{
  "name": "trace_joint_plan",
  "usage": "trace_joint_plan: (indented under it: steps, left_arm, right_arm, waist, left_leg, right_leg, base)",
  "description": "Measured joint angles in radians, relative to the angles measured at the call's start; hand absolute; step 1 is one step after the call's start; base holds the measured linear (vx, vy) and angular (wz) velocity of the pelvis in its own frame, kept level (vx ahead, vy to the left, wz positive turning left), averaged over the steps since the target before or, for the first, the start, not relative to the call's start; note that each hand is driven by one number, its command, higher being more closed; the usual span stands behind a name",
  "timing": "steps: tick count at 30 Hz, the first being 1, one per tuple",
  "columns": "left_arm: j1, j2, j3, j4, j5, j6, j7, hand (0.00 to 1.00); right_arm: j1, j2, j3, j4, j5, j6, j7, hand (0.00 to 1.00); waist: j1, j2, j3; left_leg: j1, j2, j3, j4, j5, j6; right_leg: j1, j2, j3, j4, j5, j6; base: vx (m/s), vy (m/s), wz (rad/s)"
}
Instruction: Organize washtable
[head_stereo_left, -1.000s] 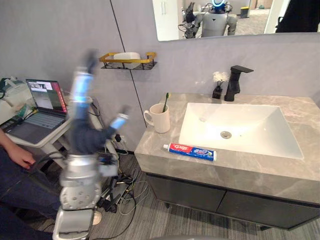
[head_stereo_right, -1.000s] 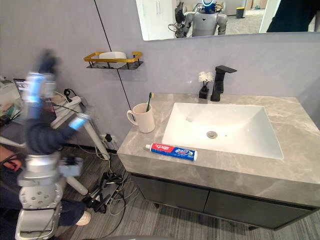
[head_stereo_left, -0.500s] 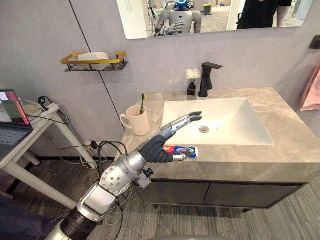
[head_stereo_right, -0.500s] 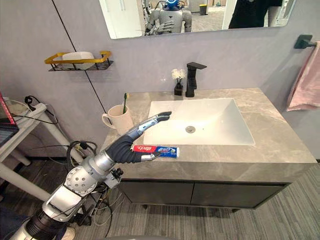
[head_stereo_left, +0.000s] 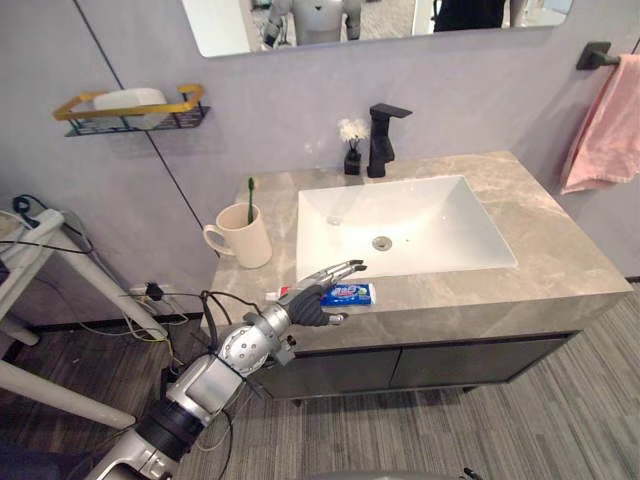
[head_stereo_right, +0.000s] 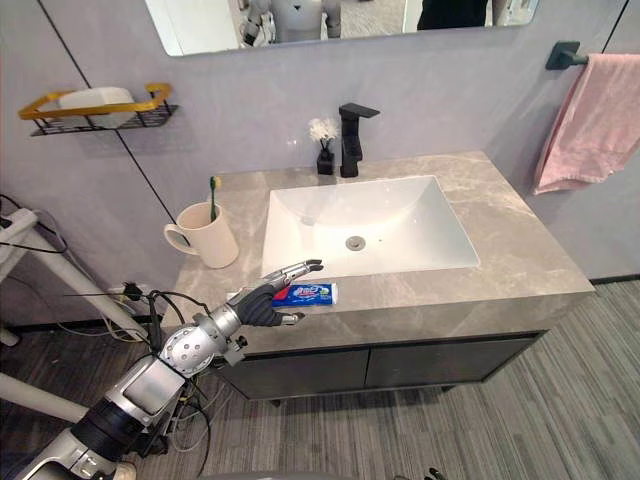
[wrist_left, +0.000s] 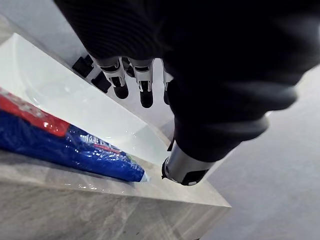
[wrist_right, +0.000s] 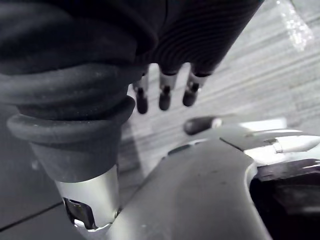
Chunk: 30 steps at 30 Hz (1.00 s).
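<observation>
Fingers (head_stereo_left: 343, 269) of left hand (head_stereo_left: 306, 304) stretch straight over toothpaste (head_stereo_left: 353, 294).

counter (head_stereo_right: 520, 270): veined stone, smooth | basin (head_stereo_right: 400, 210): glossy white | toothpaste tube (head_stereo_right: 314, 293): shiny plastic | faucet (head_stereo_right: 350, 142): matt black, probably metal

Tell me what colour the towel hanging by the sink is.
The towel is pink, clearest in the right eye view.

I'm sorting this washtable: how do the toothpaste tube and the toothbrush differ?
The toothpaste tube lies flat on the counter; the toothbrush stands upright in the mug. The tube is blue and red, the toothbrush green. The left hand extends over the tube; none is near the toothbrush. Both are on the counter's left half.
</observation>
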<state>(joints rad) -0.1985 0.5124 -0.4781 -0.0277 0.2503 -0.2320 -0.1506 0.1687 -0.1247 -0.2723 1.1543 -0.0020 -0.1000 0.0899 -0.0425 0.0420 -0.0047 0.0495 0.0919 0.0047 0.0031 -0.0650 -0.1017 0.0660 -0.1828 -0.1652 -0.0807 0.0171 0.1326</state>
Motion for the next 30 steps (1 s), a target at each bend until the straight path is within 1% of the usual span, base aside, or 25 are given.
trace_joint_plan:
  steps: [3,7,11,12,13,15,16,18,19,20,21,22,23,25,30]
  left_arm:
    - [-0.012,-0.007,0.0,0.032,0.024,0.004,0.003,0.0]
    - [-0.018,-0.027,0.001,0.06,0.037,0.01,0.005,0.0]
    - [-0.017,-0.045,0.002,0.091,0.038,0.01,0.005,0.0]
    - [-0.017,-0.064,0.002,0.14,0.076,0.026,0.022,0.0]
    - [-0.019,-0.06,0.01,0.136,0.071,0.038,0.0,0.0]
    - [-0.019,-0.058,0.011,0.134,0.063,0.038,-0.004,0.0]
    - [-0.019,-0.054,0.011,0.131,0.063,0.037,-0.004,0.0]
    - [-0.013,0.006,0.011,0.093,0.059,0.037,-0.022,0.0]
    - [-0.003,0.059,0.019,0.062,0.039,0.036,-0.039,0.0]
    - [0.042,0.119,0.072,0.005,0.026,0.03,-0.049,0.0]
    - [0.059,0.121,0.109,-0.011,0.026,0.028,-0.044,0.0]
    - [0.061,0.115,0.123,-0.012,0.027,0.028,-0.04,0.0]
    - [0.064,0.111,0.136,-0.011,0.029,0.028,-0.024,0.0]
    - [0.065,0.108,0.136,-0.011,0.038,0.028,-0.018,0.0]
    - [0.068,0.077,0.137,-0.011,0.067,0.028,0.002,0.0]
  right_arm:
    - [-0.005,-0.001,-0.001,0.0,-0.001,0.0,0.0,0.0]
    - [-0.005,-0.001,-0.001,0.0,-0.001,0.0,-0.001,0.0]
    - [-0.005,-0.002,-0.001,-0.002,-0.001,-0.001,-0.002,0.0]
    - [-0.005,-0.002,-0.001,-0.002,-0.001,-0.003,-0.004,0.0]
    - [-0.005,-0.003,-0.002,-0.006,0.0,-0.003,-0.004,0.0]
    - [-0.005,-0.003,-0.001,-0.009,0.0,-0.003,-0.004,0.0]
    - [-0.005,-0.003,-0.002,-0.01,0.0,-0.002,-0.004,0.0]
    - [-0.003,-0.003,-0.006,-0.013,0.0,-0.002,-0.003,0.0]
    - [-0.004,-0.003,-0.006,-0.014,0.0,-0.002,0.0,0.0]
    - [-0.002,-0.002,-0.005,-0.018,0.003,-0.002,0.008,0.0]
    - [0.003,-0.003,-0.005,-0.018,0.006,-0.003,0.016,0.0]
    - [0.005,-0.004,-0.005,-0.018,0.008,-0.003,0.018,0.0]
    - [0.003,-0.007,0.0,-0.017,0.009,-0.002,0.023,0.0]
    - [0.003,-0.008,0.018,-0.015,0.01,-0.002,0.025,0.0]
    - [0.003,-0.01,0.036,-0.012,0.011,-0.005,0.026,0.0]
  waist:
    - [-0.002,-0.005,0.006]
    - [-0.003,-0.005,0.008]
    - [-0.002,0.005,0.018]
    - [-0.003,0.007,0.02]
    - [-0.003,0.015,0.022]
    - [-0.003,0.016,0.022]
    - [-0.001,0.016,0.022]
    - [0.001,0.017,0.022]
    - [0.0,0.017,0.023]
    - [-0.002,0.017,0.023]
    - [0.001,0.017,0.023]
    - [0.004,0.017,0.023]
    - [0.014,0.015,0.023]
    - [0.021,0.014,0.023]
    - [0.019,0.016,0.022]
  left_leg:
    - [-0.001,0.007,0.001,-0.001,-0.004,-0.002]
    - [0.0,0.005,0.004,0.002,-0.006,0.0]
    - [0.0,0.005,0.009,0.02,-0.026,0.002]
    - [-0.003,0.006,0.013,0.03,-0.03,0.002]
    - [-0.003,0.008,0.013,0.03,-0.03,0.001]
    - [-0.004,0.009,0.013,0.029,-0.031,0.001]
    - [-0.004,0.01,0.013,0.029,-0.031,0.001]
    - [-0.003,0.011,0.017,0.029,-0.031,0.001]
    - [-0.002,0.012,0.021,0.029,-0.031,0.001]
    - [0.001,0.012,0.025,0.029,-0.031,0.001]
    - [0.002,0.012,0.025,0.029,-0.031,0.0]
    - [0.001,0.011,0.024,0.029,-0.032,0.0]
    - [-0.001,0.011,0.021,0.029,-0.032,0.0]
    - [0.0,0.011,0.021,0.031,-0.032,0.0]
    - [0.001,0.011,0.021,0.032,-0.032,0.001]
  right_leg:
    - [0.007,0.007,0.001,-0.013,0.005,-0.006]
    - [0.009,0.005,0.0,-0.013,0.004,-0.008]
    - [0.016,0.005,0.0,-0.012,0.001,-0.013]
    - [0.016,0.006,0.002,-0.012,-0.002,-0.018]
    - [0.015,0.008,0.002,-0.013,-0.001,-0.015]
    - [0.014,0.009,0.002,-0.013,0.001,-0.012]
    - [0.014,0.009,0.002,-0.013,0.001,-0.012]
    - [0.013,0.01,0.005,-0.013,0.001,-0.012]
    - [0.012,0.011,0.008,-0.013,0.001,-0.012]
    - [0.012,0.011,0.012,-0.013,0.001,-0.012]
    - [0.014,0.01,0.01,-0.013,0.001,-0.012]
    - [0.015,0.01,0.007,-0.013,0.001,-0.012]
    - [0.016,0.009,0.002,-0.013,0.001,-0.012]
    - [0.017,0.009,0.003,-0.012,0.001,-0.012]
    - [0.017,0.01,0.004,-0.012,0.001,-0.012]
  base:
    - [0.08,-0.012,-0.07]
    - [0.03,-0.001,-0.01]
    - [-0.03,0.004,-0.01]
    - [-0.08,-0.009,-0.05]
    - [-0.08,-0.013,-0.05]
    - [-0.02,-0.004,-0.01]
    - [0.0,0.0,0.0]
    - [0.01,0.0,-0.05]
    - [0.01,-0.002,-0.1]
    - [0.01,-0.002,-0.07]
    - [0.0,0.0,0.0]
    - [-0.01,0.006,0.11]
    - [-0.02,0.007,0.08]
    - [-0.01,0.003,0.03]
    - [-0.01,0.0,0.0]
